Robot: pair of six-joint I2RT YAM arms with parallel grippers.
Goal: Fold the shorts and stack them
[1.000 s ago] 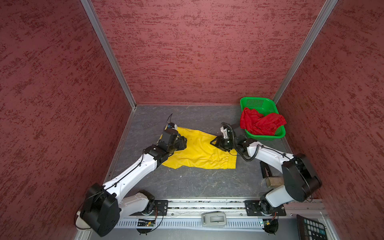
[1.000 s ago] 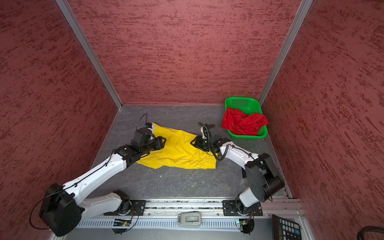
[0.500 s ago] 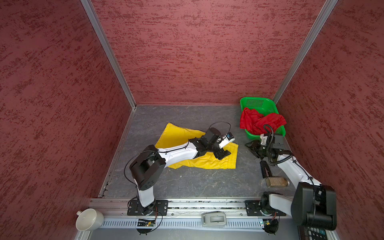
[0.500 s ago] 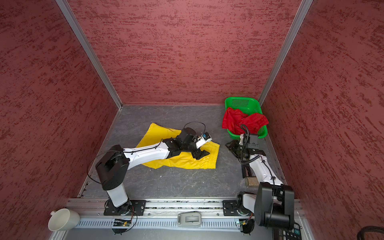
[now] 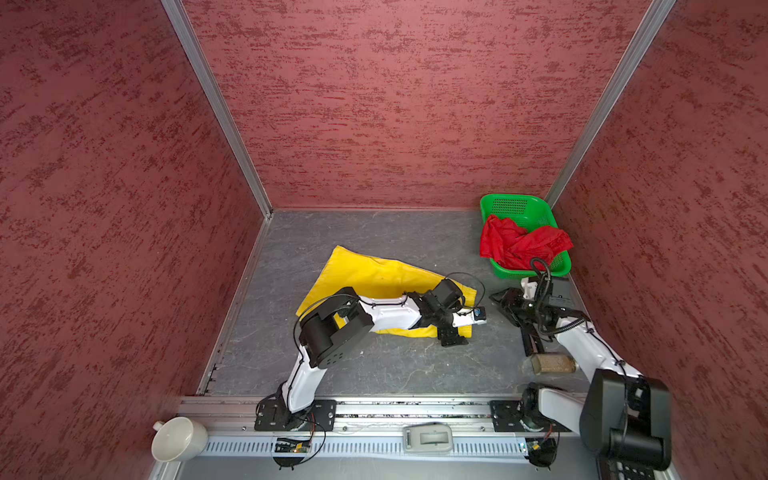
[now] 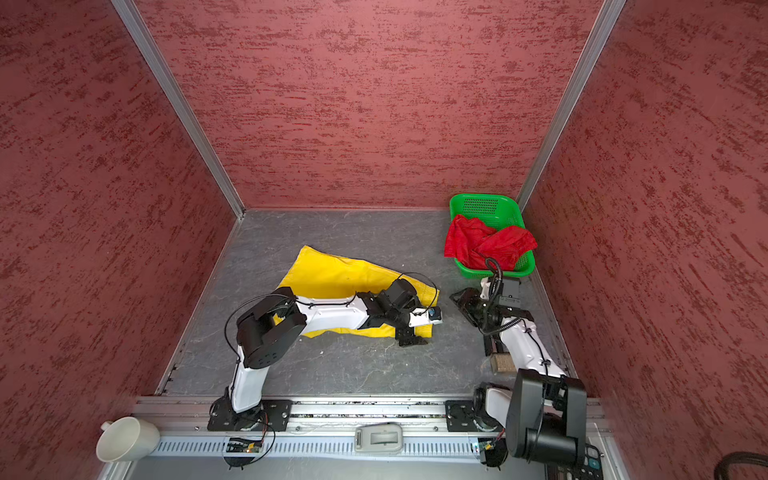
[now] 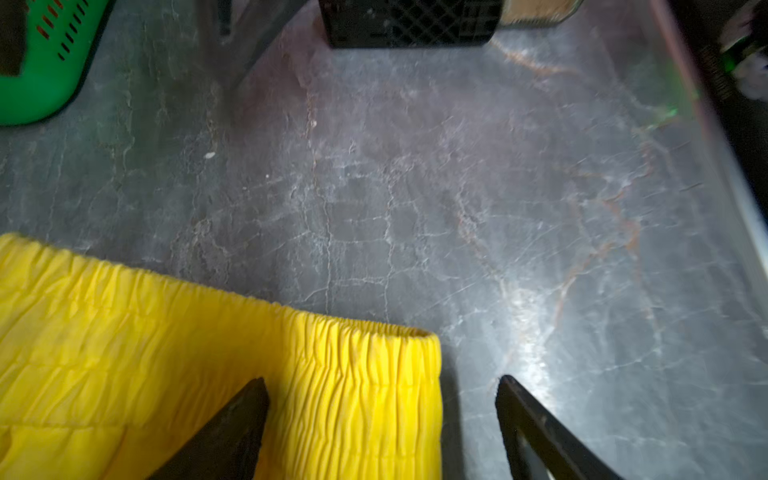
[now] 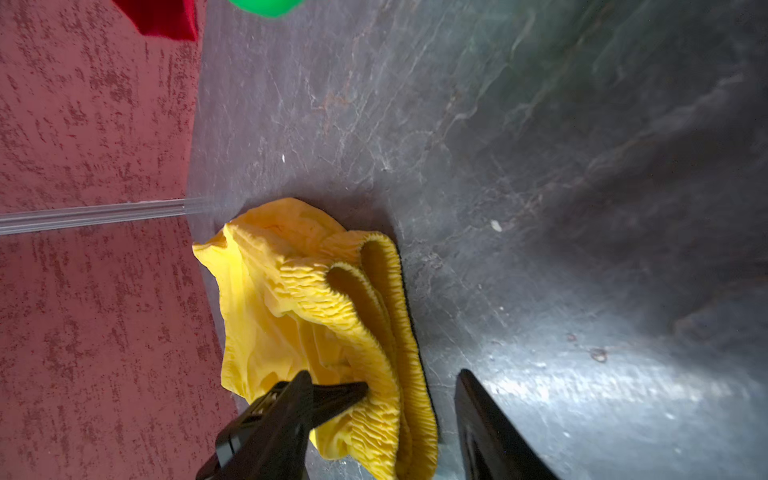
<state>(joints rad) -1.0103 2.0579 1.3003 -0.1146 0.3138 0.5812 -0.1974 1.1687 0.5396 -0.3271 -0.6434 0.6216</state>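
Note:
The yellow shorts (image 5: 374, 270) (image 6: 336, 272) lie spread on the grey table. My left arm lies across them, and the left gripper (image 5: 451, 334) (image 6: 409, 334) sits at their right front corner. In the left wrist view it (image 7: 382, 378) is open, straddling the corner of the gathered waistband (image 7: 357, 374). My right gripper (image 5: 500, 298) (image 6: 461, 298) sits just right of the yellow cloth in both top views. The right wrist view shows it (image 8: 415, 380) open, with bunched yellow waistband (image 8: 374, 316) beyond its fingers. The red shorts (image 5: 519, 245) (image 6: 486, 243) lie crumpled in the basket.
The green basket (image 5: 515, 203) (image 6: 482, 203) stands in the back right corner, close behind the right gripper. A black-and-brown object (image 5: 552, 363) (image 6: 503, 363) lies by the right arm. A white cup (image 5: 178, 438) (image 6: 126, 438) sits on the front rail. Red walls close three sides.
A second ago each gripper was at one side of the yellow shorts. The left arm has since reached across to their right edge, and the right arm has pulled back towards the basket.

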